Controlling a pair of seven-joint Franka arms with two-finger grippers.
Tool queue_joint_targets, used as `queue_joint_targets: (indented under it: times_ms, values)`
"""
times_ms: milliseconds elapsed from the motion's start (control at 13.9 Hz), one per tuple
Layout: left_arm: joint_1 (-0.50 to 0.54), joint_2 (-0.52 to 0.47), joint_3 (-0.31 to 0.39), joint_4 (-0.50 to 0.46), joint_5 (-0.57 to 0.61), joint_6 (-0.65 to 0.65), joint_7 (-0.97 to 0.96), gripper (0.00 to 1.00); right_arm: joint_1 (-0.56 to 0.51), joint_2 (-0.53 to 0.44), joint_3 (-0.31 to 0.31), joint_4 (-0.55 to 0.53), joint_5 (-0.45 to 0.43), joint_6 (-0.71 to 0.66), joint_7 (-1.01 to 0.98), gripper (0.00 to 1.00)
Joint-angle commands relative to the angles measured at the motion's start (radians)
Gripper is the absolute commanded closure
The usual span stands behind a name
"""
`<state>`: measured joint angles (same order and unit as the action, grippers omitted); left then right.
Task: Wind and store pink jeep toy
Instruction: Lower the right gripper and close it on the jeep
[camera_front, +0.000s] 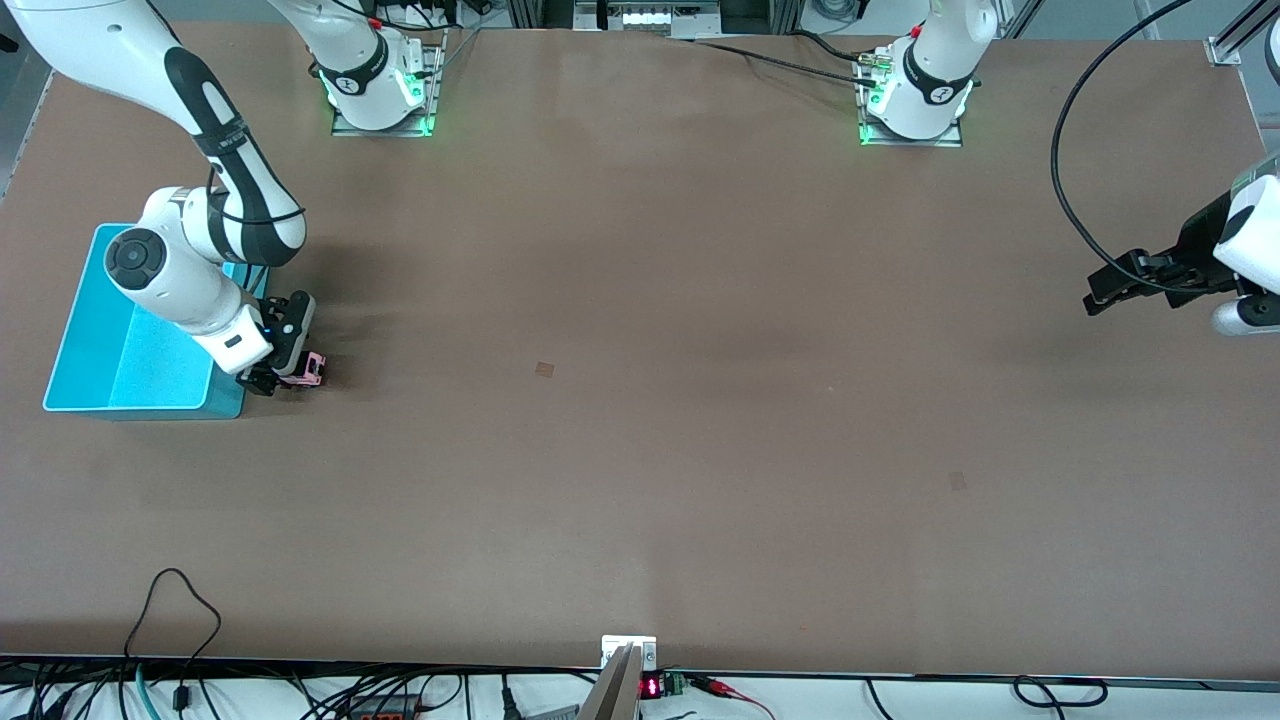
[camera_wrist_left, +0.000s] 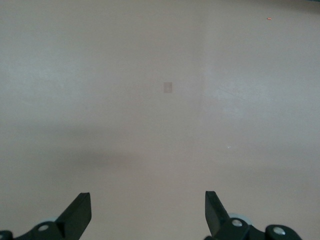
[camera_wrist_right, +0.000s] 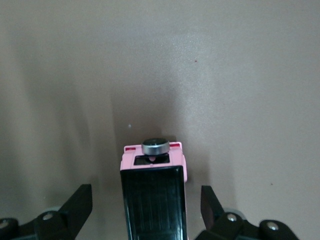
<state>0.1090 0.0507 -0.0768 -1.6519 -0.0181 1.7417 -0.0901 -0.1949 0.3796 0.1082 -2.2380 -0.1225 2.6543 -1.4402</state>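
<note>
Pink plastic marks the pink jeep toy (camera_front: 308, 369), which sits on the brown table (camera_front: 640, 400) just beside the turquoise bin (camera_front: 90, 330), at the right arm's end of the table and a little toward the middle from the bin's wall; it stands on its wheels, outside the bin; the right wrist view shows its black rectangular roof (camera_wrist_right: 154, 200) running between the two fingers, and a round grey spare wheel (camera_wrist_right: 156, 146) mounted on the pink end that points away from the wrist; the right gripper (camera_front: 285, 372) is down at the table around the jeep, one finger on each side of the body; its jaws stand apart, with a visible gap between each fingertip (camera_wrist_right: 80, 202) and the toy's flanks, so nothing is clamped; the right arm reaches from its base (camera_front: 380, 90) over the bin's corner, hiding part of the bin's rim; the bin shows only its bare turquoise floor where the arm does not cover it; the left gripper (camera_front: 1110, 290) hangs in the air over the bare table at the left arm's end, well apart from the toy and the bin, and that arm waits; its jaws are spread wide, both dark fingertips (camera_wrist_left: 80, 212) showing with only tabletop between them; a small darker square patch (camera_front: 544, 369) lies on the table near its middle.
</note>
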Motion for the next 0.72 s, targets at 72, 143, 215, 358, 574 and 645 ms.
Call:
queue_joint_targets:
  times_ms: [72, 143, 215, 358, 574, 645]
  values:
    - [0.014, -0.014, 0.002, 0.027, -0.013, 0.006, 0.035, 0.00, -0.020, 0.022, 0.018, 0.018, -0.016, 0.009, -0.034, 0.55]
    - [0.015, -0.014, 0.002, 0.029, -0.014, 0.006, 0.033, 0.00, -0.020, 0.022, 0.018, 0.018, -0.014, 0.009, -0.034, 0.74]
    - [0.009, -0.014, 0.000, 0.030, -0.014, 0.006, 0.026, 0.00, -0.020, 0.022, 0.018, 0.018, -0.014, 0.007, -0.035, 0.97]
    - [0.009, -0.018, -0.001, 0.034, -0.016, -0.034, 0.026, 0.00, -0.018, 0.019, 0.018, 0.029, -0.012, 0.004, -0.023, 1.00]
    - [0.009, -0.023, -0.015, 0.032, 0.000, -0.070, 0.041, 0.00, 0.012, -0.019, 0.034, 0.086, 0.009, -0.081, 0.053, 1.00]
    - [0.011, -0.023, -0.015, 0.032, 0.000, -0.067, 0.042, 0.00, 0.012, -0.039, 0.044, 0.119, 0.026, -0.150, 0.091, 1.00]
